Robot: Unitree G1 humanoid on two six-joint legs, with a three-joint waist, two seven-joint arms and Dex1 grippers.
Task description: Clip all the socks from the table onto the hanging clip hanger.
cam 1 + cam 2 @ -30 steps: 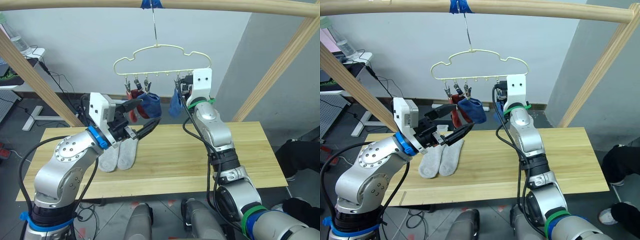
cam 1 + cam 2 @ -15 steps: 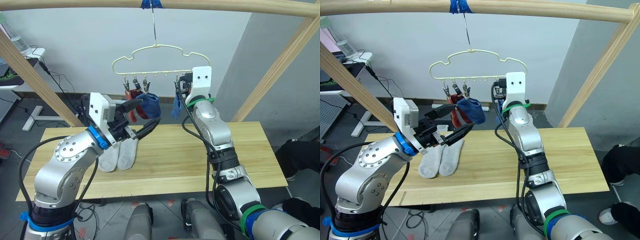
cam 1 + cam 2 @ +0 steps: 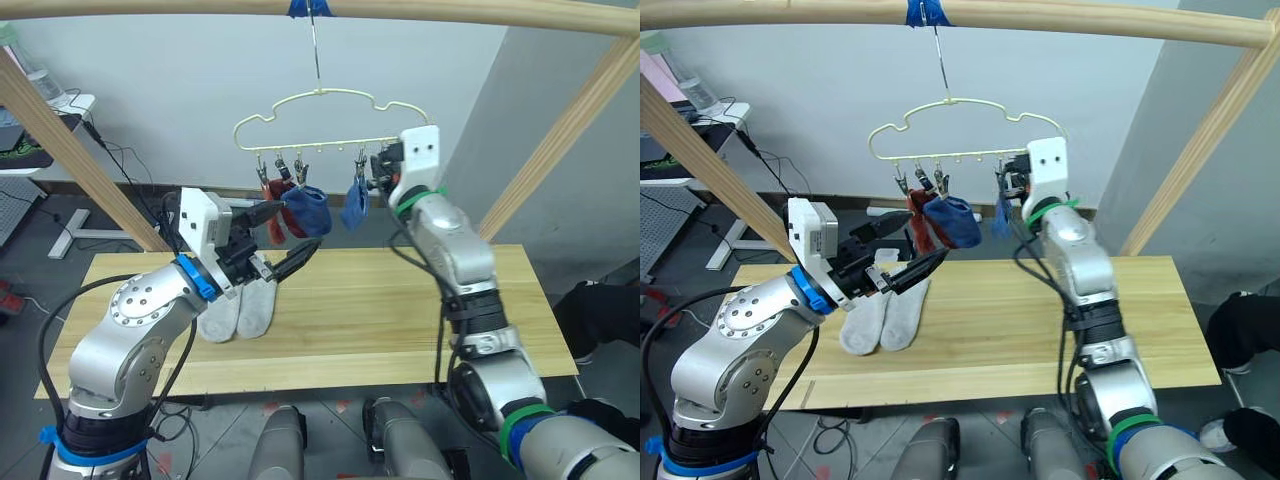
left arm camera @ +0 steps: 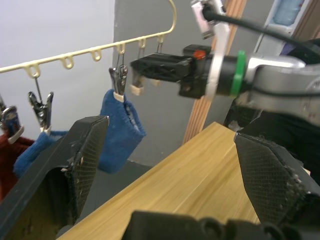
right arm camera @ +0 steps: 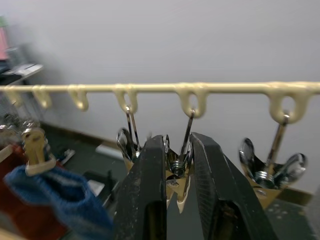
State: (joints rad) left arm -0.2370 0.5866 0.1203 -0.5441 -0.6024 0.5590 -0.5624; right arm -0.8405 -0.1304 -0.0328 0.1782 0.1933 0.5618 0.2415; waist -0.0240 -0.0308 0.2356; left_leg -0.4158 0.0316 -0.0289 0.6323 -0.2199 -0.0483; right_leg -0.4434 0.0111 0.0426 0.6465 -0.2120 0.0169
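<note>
Swinging rightward, probably: clip hanger [image 3: 325,120], right pincer [image 5: 173,165].

A round light wooden pole frame [image 3: 420,10] spans the top of the scene, with slanted wooden poles [image 3: 70,140] dropping at either side. A strip of blue tape [image 3: 308,8] wraps the top pole. Behind stands a plain pale wall [image 3: 180,70] meeting a grey wall panel [image 3: 520,110]. Black cables [image 3: 125,165] trail along the dark floor [image 3: 45,250] at the left, near a white desk edge [image 3: 70,103].
</note>
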